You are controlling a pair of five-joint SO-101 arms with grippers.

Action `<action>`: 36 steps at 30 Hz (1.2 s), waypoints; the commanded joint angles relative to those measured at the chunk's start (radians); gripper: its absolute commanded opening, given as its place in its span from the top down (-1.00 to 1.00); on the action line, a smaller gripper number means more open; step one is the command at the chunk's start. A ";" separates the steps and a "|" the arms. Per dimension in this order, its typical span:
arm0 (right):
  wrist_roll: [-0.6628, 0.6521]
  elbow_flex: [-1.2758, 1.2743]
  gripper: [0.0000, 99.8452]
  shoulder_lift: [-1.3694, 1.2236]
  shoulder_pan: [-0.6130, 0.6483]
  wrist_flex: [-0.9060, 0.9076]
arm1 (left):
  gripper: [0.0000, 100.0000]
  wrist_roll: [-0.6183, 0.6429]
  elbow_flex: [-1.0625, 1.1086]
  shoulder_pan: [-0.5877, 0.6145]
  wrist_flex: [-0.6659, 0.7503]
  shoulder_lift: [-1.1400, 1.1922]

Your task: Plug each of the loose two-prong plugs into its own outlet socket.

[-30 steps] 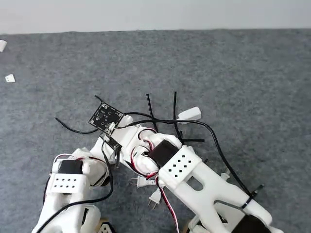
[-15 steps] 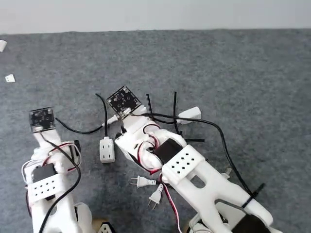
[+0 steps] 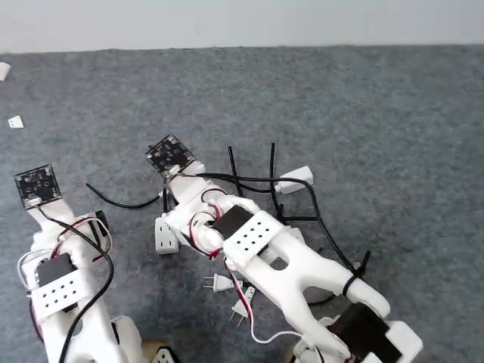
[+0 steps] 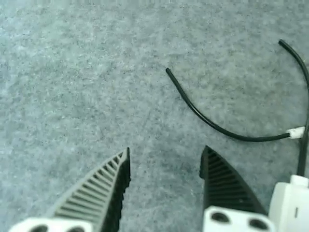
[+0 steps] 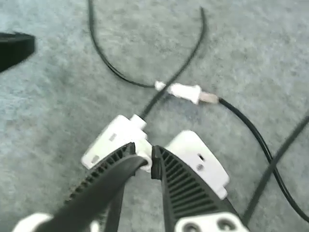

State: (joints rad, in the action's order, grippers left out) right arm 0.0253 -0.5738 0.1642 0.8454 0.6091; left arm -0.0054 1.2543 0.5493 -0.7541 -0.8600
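Since half a second ago our left arm has drawn back to the left. The left gripper (image 4: 165, 151) hangs partly open and empty over the grey carpet (image 4: 72, 72). Our right arm has swung over the white outlet block (image 3: 164, 236). The right gripper (image 5: 149, 155) is almost closed, tips nipping a black cord with a white end. One loose plug (image 3: 219, 283) and a second plug (image 3: 240, 308) lie unmoved on the carpet, beside the right arm
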 commanded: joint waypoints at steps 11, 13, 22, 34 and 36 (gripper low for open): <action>0.009 0.147 0.98 -0.119 0.054 -0.013 | 0.56 0.014 -0.053 0.029 0.014 -0.009; 0.009 0.147 0.98 -0.130 0.058 -0.013 | 0.56 0.014 -0.053 0.029 0.014 -0.009; 0.009 0.126 0.98 -0.139 0.065 -0.013 | 0.56 0.012 -0.051 0.029 0.014 -0.009; -0.058 0.110 0.98 -0.213 0.065 0.033 | 0.56 0.012 -0.048 0.031 0.015 -0.009; -0.091 0.104 0.98 -0.213 0.064 0.036 | 0.56 0.012 -0.048 0.031 0.015 -0.009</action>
State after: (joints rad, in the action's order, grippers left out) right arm -0.0238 -0.4526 -0.0276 0.9053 0.6122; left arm -0.0023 1.2543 0.5754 -0.7541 -0.8600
